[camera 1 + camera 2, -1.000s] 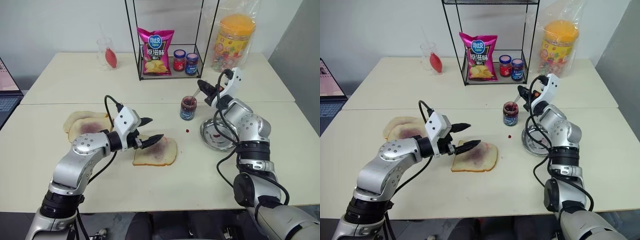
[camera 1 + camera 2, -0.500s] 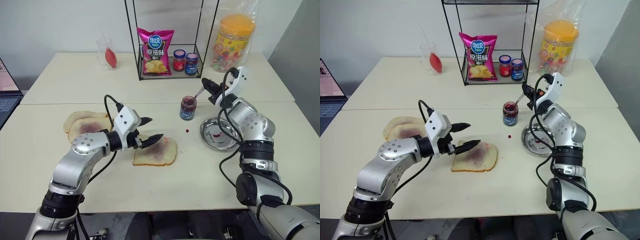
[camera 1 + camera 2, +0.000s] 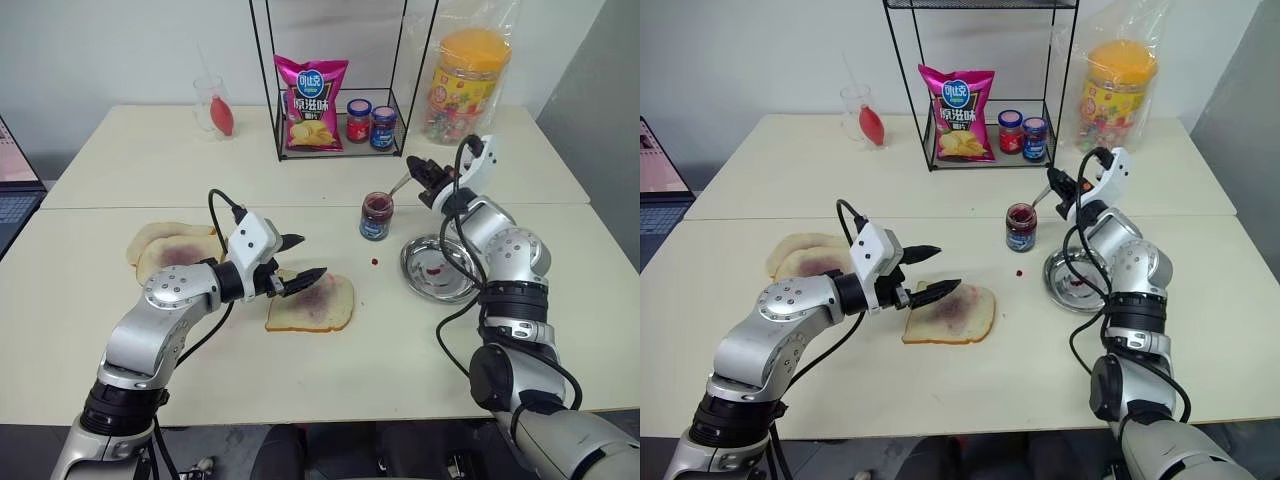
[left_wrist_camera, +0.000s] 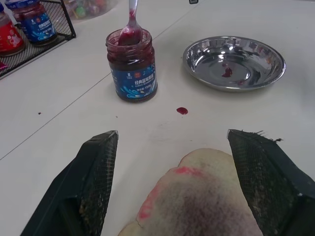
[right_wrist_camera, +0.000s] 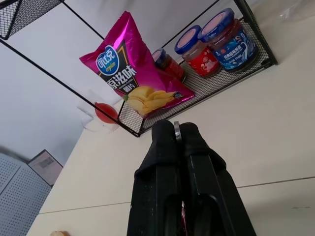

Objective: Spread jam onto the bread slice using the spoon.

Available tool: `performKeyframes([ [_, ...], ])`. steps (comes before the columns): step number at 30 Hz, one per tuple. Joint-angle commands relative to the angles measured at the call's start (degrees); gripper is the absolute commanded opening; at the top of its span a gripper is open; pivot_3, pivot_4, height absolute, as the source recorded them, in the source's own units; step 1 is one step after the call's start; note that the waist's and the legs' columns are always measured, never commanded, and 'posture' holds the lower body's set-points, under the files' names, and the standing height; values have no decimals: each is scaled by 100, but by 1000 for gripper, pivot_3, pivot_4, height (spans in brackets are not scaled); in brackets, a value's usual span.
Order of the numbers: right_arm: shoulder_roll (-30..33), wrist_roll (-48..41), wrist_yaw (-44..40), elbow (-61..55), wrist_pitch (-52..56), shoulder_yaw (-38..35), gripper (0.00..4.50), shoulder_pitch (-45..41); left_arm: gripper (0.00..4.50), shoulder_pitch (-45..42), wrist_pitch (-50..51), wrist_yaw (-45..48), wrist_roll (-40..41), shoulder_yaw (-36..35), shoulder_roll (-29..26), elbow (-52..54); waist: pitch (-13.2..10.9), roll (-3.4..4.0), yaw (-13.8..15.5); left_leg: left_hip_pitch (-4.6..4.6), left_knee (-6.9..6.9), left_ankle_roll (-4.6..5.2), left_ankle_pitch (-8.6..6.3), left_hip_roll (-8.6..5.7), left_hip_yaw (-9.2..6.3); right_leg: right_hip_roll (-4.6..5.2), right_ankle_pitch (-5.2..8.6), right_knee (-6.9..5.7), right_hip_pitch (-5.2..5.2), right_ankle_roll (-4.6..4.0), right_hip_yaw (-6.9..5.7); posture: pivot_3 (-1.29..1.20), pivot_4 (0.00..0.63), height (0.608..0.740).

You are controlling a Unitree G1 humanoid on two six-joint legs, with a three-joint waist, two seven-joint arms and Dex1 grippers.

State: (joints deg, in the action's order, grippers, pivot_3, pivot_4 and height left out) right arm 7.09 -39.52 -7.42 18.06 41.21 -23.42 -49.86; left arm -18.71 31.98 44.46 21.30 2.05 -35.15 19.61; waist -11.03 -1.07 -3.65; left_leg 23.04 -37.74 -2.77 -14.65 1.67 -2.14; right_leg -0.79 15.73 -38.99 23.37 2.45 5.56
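The big cream tabletop (image 3: 330,370) filled most of the head picture. Near the middle, a bit left, lay the square white bread slice with a tan crust and a purple-red smear (image 3: 312,303). The left pincer (image 3: 298,260) hung just over the bread's far-left edge, its two black fingers (image 4: 93,172) spread wide with nothing between them.

To the right of the middle sat a round shiny steel dish (image 3: 438,268) with a few red spots in it. Just left of the dish stood the small clear glass jar with a blue label, and the dark red jam (image 4: 131,66) showed through its glass. A little red drop (image 4: 182,110) lay on the tabletop between the jar and the bread.

Above and right of the jar, the right pincer (image 3: 416,172) was squeezed shut on the handle of the small thin silver spoon (image 3: 398,186). The spoon's bowl, red with jam (image 4: 130,34), sat in the jar's open mouth.

The step looked like scooping jam. Next, the spoon would likely need lifting out slowly and kept level, so no more jam dripped. Then it would need carrying left, past the drop, to the middle of the bread and wiping flat across it.
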Motion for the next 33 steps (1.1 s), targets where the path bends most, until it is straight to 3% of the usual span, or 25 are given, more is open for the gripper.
performKeyframes([
  [1, 53, -174, 5, -208, -29, -76, 18, -218, 3702, -113, -151, -11, -26, -27, 10, 96, 0, 0, 0, 0, 0, 0, 0, 0, 0, 0, 0, 0, 0, 0, 0, 0, 150, 740],
  [33, -27, -1131, 411, -2, 164, -733, 18, -259, 3702, -487, -585, -5, 57, -220, 267, -221, 0, 0, -1, 1, 1, 0, 0, 0, 2, 0, 0, 2, 0, 0, 1, 0, 150, 740],
])
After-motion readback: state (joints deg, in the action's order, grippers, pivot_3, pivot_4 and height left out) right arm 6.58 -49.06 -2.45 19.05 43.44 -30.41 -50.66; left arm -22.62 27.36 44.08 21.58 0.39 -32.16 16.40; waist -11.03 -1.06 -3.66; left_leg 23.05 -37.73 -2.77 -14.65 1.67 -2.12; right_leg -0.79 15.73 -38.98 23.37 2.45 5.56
